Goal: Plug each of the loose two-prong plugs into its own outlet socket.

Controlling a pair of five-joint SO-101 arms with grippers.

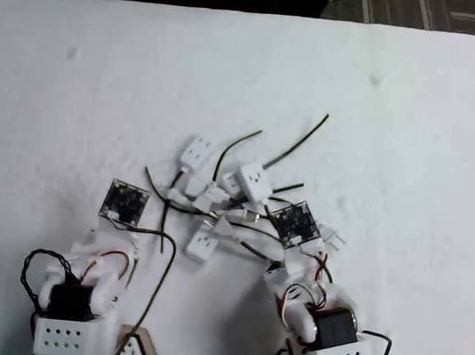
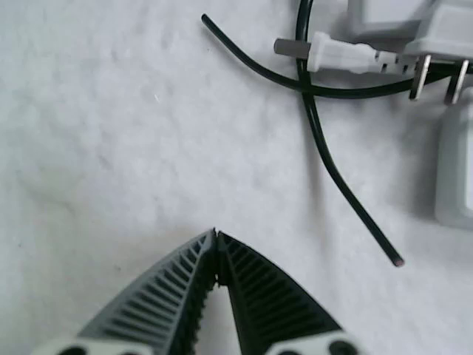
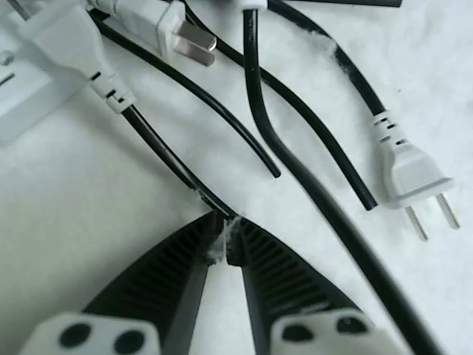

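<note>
Two arms sit at the near edge of a white worktop [image 1: 80,91], with a tangle of cords, plugs and sockets between and just beyond them.

**Sockets, high view:** there are four white blocks, one partly under the middle socket.
- The far socket [image 1: 197,152] lies at the top of the tangle.
- The middle socket [image 1: 254,181] lies just beside it, toward the right arm.
- The near socket [image 1: 203,243] lies between the two arms.

**Left hand** [image 2: 216,237]
- Its ribbed fingers [image 2: 255,288] are pressed together with nothing between them, over bare worktop.
- Beyond it a loose black cord [image 2: 347,200] lies with its cut end free and crosses a second cord.
- The flat plug [image 2: 347,55] lies on its side past that crossing, with its metal prong exposed.
- Next to it a pair of bare prongs [image 2: 419,76] sticks out from another white body.

**Right hand** [image 3: 225,225]
- Its fingers are closed tip to tip, right at the end of the cord running from the corded plug [image 3: 66,37].
- The cord end meets the tips (I cannot tell whether it is nipped between them or only touching).
- The stray plug [image 3: 410,174] lies well apart to one side, flat on the worktop with both prongs bare.
- The third plug [image 3: 159,22] lies near the corded one, also with bare prongs.
- A white socket block [image 3: 22,81] sits just beside the corded plug.
</note>
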